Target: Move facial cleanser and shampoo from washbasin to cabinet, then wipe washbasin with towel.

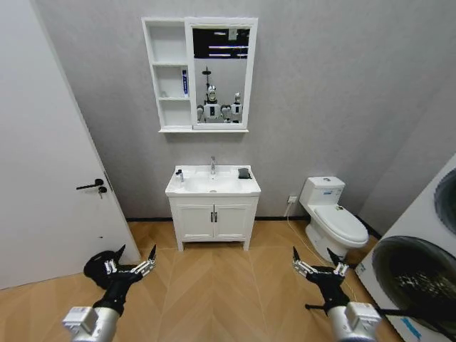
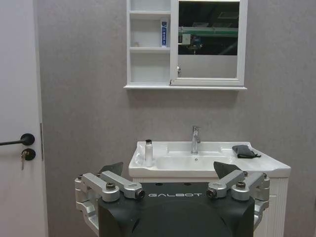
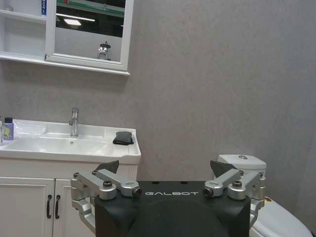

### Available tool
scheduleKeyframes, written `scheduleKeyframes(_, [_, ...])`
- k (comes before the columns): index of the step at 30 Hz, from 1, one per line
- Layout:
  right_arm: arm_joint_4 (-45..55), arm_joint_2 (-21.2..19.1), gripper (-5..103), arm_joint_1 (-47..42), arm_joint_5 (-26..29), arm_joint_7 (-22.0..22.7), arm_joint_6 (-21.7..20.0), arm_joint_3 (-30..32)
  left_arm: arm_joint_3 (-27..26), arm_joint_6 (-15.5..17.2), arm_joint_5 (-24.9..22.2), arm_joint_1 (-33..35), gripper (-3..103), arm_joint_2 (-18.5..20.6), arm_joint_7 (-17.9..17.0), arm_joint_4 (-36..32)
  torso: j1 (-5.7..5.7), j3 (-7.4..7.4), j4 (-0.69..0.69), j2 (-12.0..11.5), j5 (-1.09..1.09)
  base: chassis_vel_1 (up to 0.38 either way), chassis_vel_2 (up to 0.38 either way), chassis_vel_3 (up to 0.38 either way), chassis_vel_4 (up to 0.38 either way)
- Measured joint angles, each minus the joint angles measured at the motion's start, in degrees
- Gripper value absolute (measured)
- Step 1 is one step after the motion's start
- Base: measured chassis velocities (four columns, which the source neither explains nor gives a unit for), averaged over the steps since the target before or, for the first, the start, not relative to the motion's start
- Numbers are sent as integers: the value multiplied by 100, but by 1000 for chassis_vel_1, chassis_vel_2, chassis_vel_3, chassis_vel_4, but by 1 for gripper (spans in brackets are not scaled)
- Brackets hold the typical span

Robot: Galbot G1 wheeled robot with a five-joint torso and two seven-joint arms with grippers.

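White wall-hung cabinet (image 1: 168, 74) with three open shelf compartments, joined on one side to a white-framed mirror (image 1: 221, 71), mounted on the grey wall above the basin. In the middle compartment, one upright blue-and-white tube (image 1: 184, 82) standing against the wall nearest the mirror; top and bottom compartments bare in the head view.

Below, white rectangular ceramic washbasin (image 1: 213, 182) with oblong bowl and chrome tap (image 1: 212, 165) at the back centre, resting on a white two-door floor vanity (image 1: 213, 220) with black handles. At the basin's left side, a small white bottle with a dark cap (image 2: 148, 153), upright on the rim. In the right wrist view, a small purple-tinted bottle with a dark cap (image 3: 8, 128) there too, with another container beside it cut off by the frame edge and too little visible to identify. On the right rear corner of the rim, a small dark grey-black folded towel (image 1: 244, 173), lying flat, well apart from the bottles.

Left gripper (image 1: 132, 258) high over the wooden floor, well short of the vanity, fingers spread wide and holding nothing. Right gripper (image 1: 317, 261) likewise high over the floor on the other side, near a white toilet (image 1: 333, 217), fingers spread wide and empty.

Labels on the tube and bottles too small to read. Washing machine drum (image 1: 417, 274) at the right, cut off by the frame edge. White door (image 1: 43, 178) with black handle at the left, only partly in frame.
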Motion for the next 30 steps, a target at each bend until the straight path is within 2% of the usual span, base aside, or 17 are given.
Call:
scheduleKeyframes(10, [-44,3,100,23,9,62,5,6,-9,69,256,-12,100,-18,34,55,0,0,0,0,0,0,0,0,0])
scheduleKeyframes(30, [-124,-42,100,47,49,98,-16,15,-48,86,252,-51,100,-88,26,105,0,0,0,0,0,0,0,0,0])
